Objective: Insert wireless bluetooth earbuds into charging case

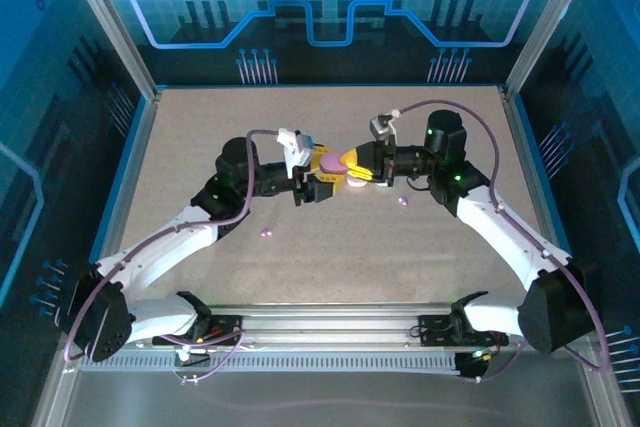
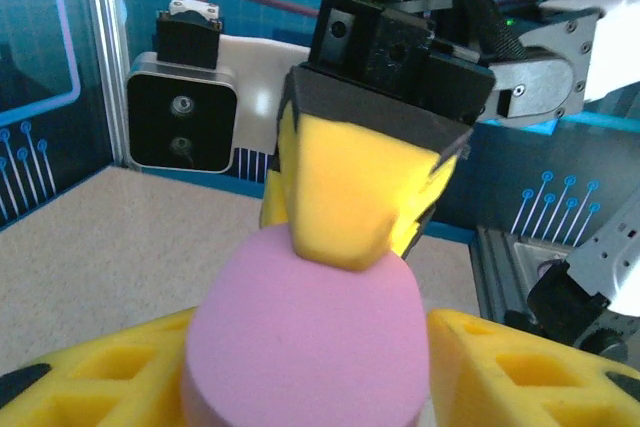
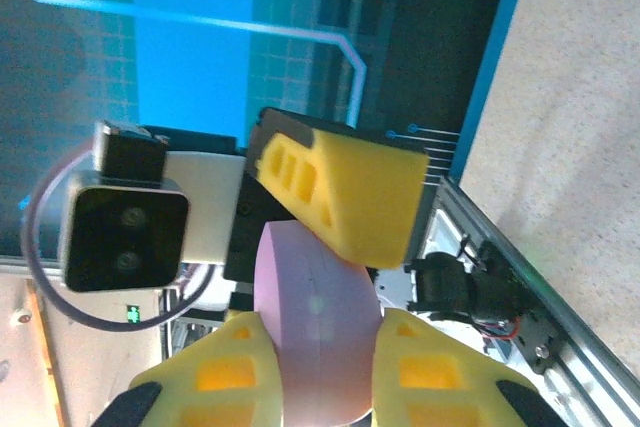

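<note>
Charging case (image 1: 328, 159): one pebble-shaped unit, pastel pink-purple, matte, with rounded edges. It is raised off the worktop near the centre. The right gripper (image 3: 315, 372) pinches it across its thin dimension; its broad width lies between the jaws of the left gripper (image 2: 310, 377). Whether those jaws press on it cannot be determined.

Earbuds: two tiny purple buds lie loose on the worktop, one (image 1: 266, 234) near-left of the case, one (image 1: 403, 201) to its right. Both are well apart from the case.
</note>
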Robot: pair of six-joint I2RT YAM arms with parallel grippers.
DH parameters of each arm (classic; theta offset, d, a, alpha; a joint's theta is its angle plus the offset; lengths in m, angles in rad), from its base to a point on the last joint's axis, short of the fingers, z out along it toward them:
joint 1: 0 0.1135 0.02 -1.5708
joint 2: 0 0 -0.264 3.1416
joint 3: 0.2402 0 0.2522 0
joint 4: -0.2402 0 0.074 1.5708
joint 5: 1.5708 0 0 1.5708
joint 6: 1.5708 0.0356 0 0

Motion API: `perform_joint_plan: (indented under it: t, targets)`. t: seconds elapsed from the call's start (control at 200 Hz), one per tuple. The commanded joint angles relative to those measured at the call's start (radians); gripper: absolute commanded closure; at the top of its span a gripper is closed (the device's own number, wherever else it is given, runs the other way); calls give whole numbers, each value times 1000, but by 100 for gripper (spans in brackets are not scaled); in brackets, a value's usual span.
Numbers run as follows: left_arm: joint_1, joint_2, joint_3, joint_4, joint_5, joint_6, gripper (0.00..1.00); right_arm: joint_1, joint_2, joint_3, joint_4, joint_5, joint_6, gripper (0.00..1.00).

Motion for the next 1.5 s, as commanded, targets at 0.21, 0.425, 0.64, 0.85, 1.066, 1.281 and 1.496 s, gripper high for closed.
perform_joint_plan:
  t: [0.21,0.425,0.64,0.85,1.066,1.281,1.496]
  targets:
    - [2,-6,-78,305,17,-86,46,-17,-25,-17,226,-18,158,91]
    - [7,-9,-97,364,11,-89,50,-17,-28,-22,216,-22,163,91]
    - [5,-8,-95,374,-1,-88,45,-11,-24,-18,188,-29,145,90]
    - [6,-5,-91,355,-11,-79,43,0,-16,-11,168,-40,130,89]
    - [5,1,-83,350,-2,-79,48,9,-10,-2,146,-44,116,89]
    - [5,1,-73,310,11,-67,52,21,-6,13,143,-42,109,88]
    - [5,-11,-70,254,12,-34,46,22,-9,12,151,-35,118,88]
